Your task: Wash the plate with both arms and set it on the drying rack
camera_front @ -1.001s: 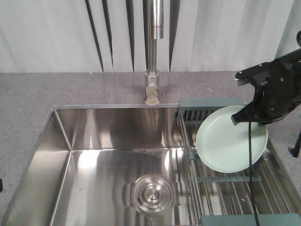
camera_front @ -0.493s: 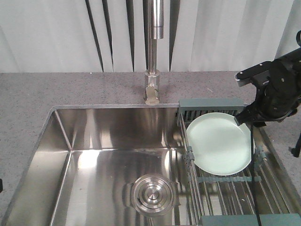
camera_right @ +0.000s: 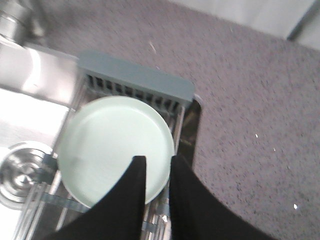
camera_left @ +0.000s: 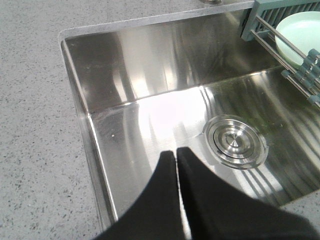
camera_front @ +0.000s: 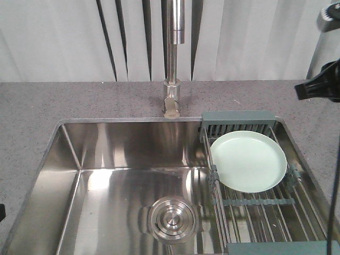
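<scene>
The pale mint-green plate [camera_front: 248, 161] lies flat on the drying rack [camera_front: 265, 207], close to the rack's far grey-green end bar [camera_front: 239, 116]. In the right wrist view my right gripper [camera_right: 157, 160] hangs open above the plate's [camera_right: 112, 150] near right rim, apart from it, with nothing between the fingers. Only a black part of the right arm [camera_front: 321, 87] shows at the front view's right edge. My left gripper [camera_left: 176, 151] is shut and empty over the left of the sink floor. The plate's edge [camera_left: 300, 30] and the rack [camera_left: 272, 12] show at the top right of that view.
The steel sink [camera_front: 69, 154] has a round drain [camera_front: 171, 219] in its floor. A tall faucet [camera_front: 172, 53] stands behind it at the middle. Grey speckled counter [camera_front: 32, 106] surrounds the sink, and white curtains hang behind.
The plate, held tilted by my right gripper, was lowered flat onto the rack. The right gripper let go and pulled up and to the right. The left gripper shows no change.
</scene>
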